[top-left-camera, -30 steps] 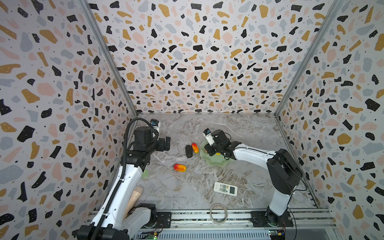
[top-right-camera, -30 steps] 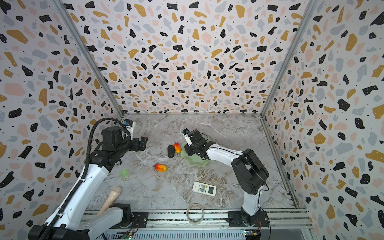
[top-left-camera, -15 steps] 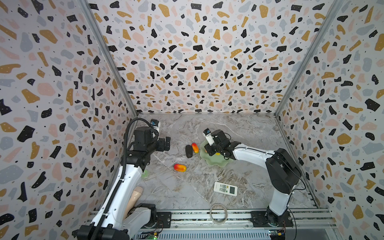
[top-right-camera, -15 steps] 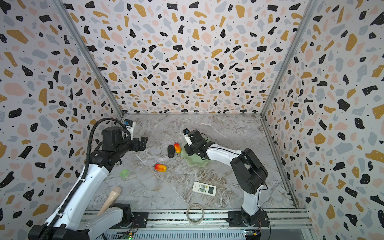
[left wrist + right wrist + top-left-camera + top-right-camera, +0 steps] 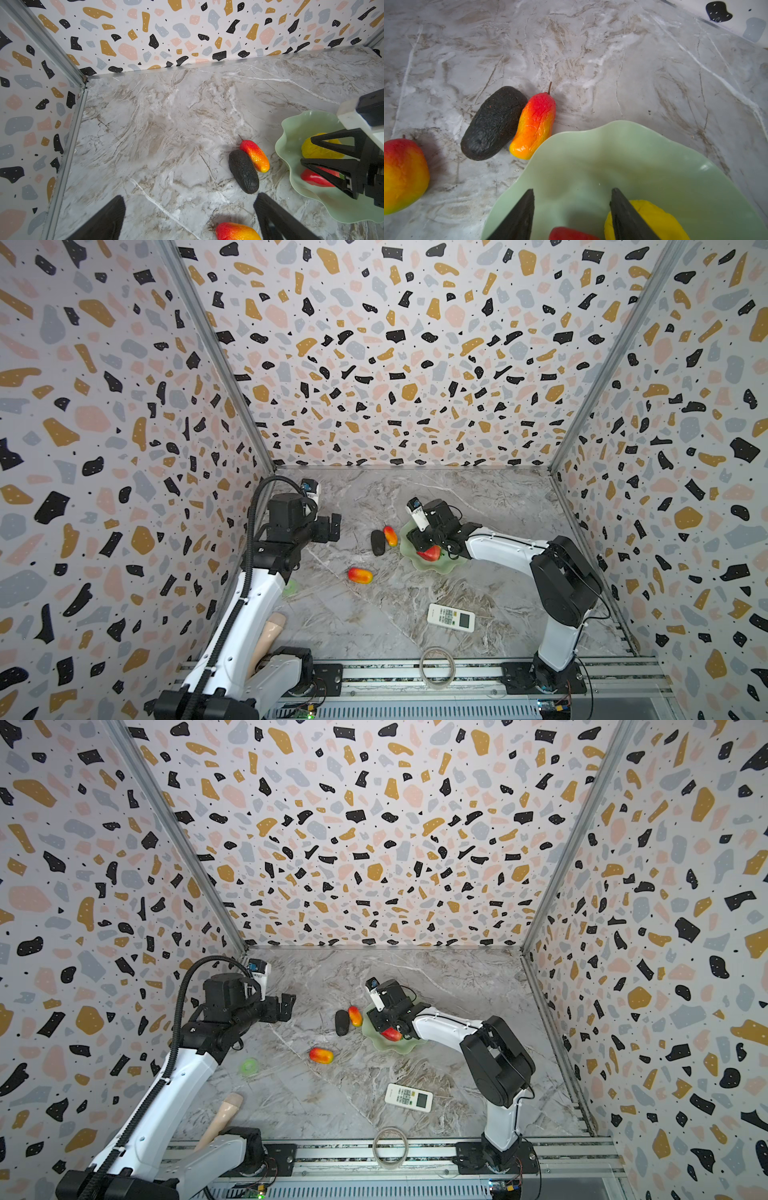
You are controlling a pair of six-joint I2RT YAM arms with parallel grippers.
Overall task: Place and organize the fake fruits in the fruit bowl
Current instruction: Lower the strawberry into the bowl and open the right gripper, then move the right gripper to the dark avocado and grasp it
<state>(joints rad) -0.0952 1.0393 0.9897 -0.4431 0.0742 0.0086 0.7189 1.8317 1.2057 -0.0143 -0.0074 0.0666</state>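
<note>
The pale green fruit bowl [image 5: 432,568] [image 5: 633,155] sits mid-table. A lumpy yellow fruit [image 5: 318,149] [image 5: 654,216] and a red strawberry [image 5: 430,552] [image 5: 571,233] lie in it. My right gripper [image 5: 422,541] [image 5: 572,190] hangs over the bowl, open, with the strawberry loose between its fingers. Left of the bowl, a black oval [image 5: 377,542] [image 5: 494,122] touches a red-orange oval [image 5: 390,535] [image 5: 535,122]. Another red-orange oval [image 5: 360,575] [image 5: 236,231] lies nearer the front. My left gripper [image 5: 332,526] [image 5: 191,196] hovers open and empty, left of the fruits.
A white remote [image 5: 451,617] lies front right of centre. A clear tape ring [image 5: 437,666] rests on the front rail. A small green roll [image 5: 249,1066] and a beige stick [image 5: 226,1110] lie by the left arm. Patterned walls enclose three sides.
The right gripper's jaws have parted over the bowl, and the strawberry now lies free in it. The left arm has not moved.
</note>
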